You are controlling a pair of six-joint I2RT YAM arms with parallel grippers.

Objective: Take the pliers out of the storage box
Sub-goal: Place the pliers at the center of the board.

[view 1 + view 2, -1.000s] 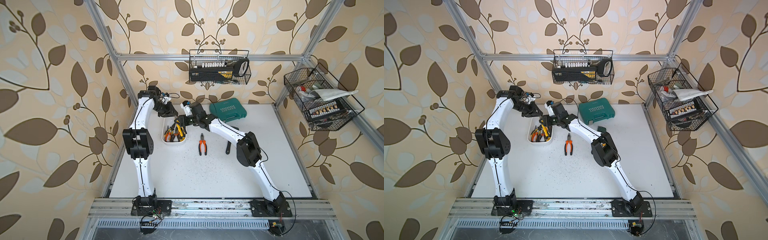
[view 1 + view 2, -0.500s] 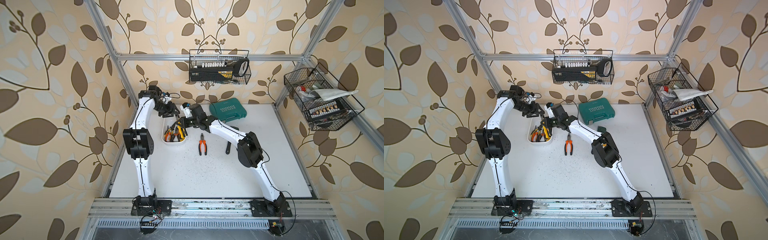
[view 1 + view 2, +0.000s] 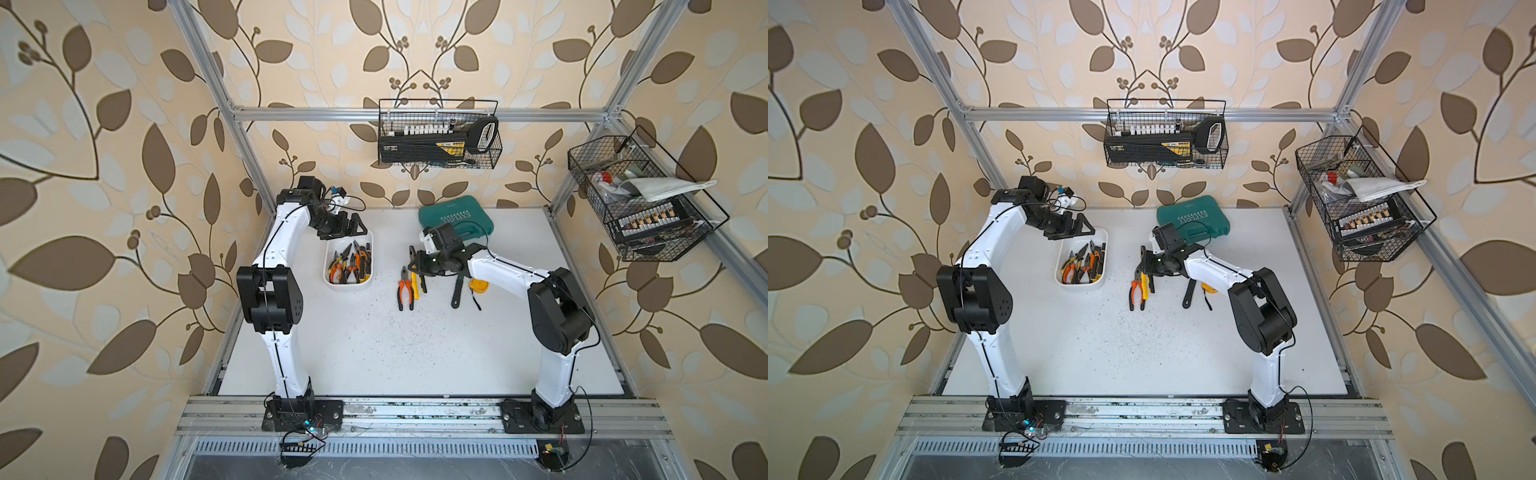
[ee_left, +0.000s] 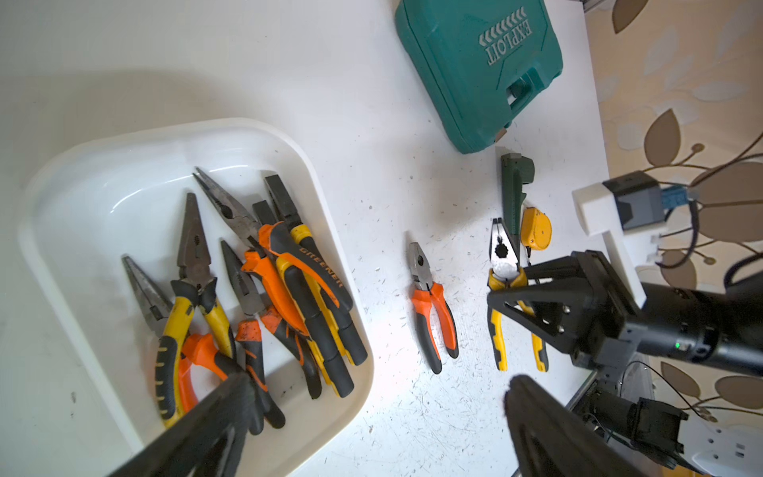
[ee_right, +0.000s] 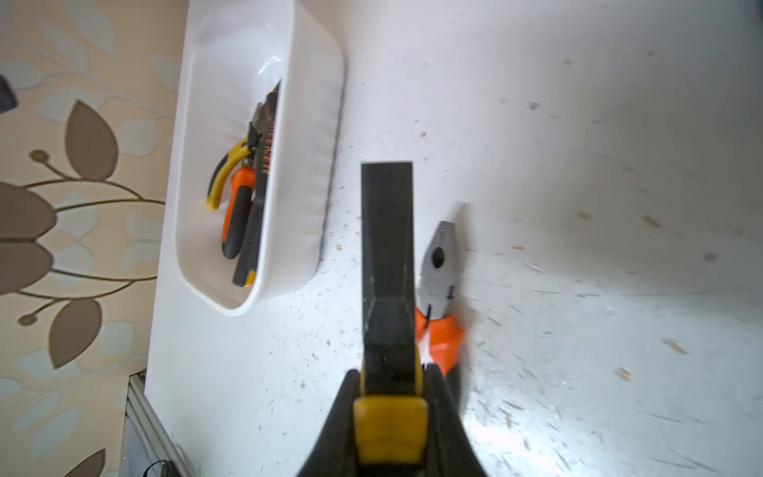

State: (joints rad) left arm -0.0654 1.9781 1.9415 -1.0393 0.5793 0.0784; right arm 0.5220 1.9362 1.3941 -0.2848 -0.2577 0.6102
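Right gripper (image 3: 419,268) grips yellow-handled pliers (image 4: 503,258), arm reaching low over the bench (image 3: 374,340).
Swung clear of the storage box (image 3: 348,287), beside orange-handled pliers (image 3: 405,286); left gripper (image 3: 352,226), above the box, has opened wide.

Glossy plastic storage box (image 4: 95,194); matt-metal pliers (image 4: 194,243)

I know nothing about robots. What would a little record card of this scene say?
box: white storage box, holding a heap of pliers
out on table: one orange-handled pliers
left jaws: open, above the box's far end
right jaws: shut on yellow-handled pliers, beside the orange pair
other: teal case, wrench, tape measure
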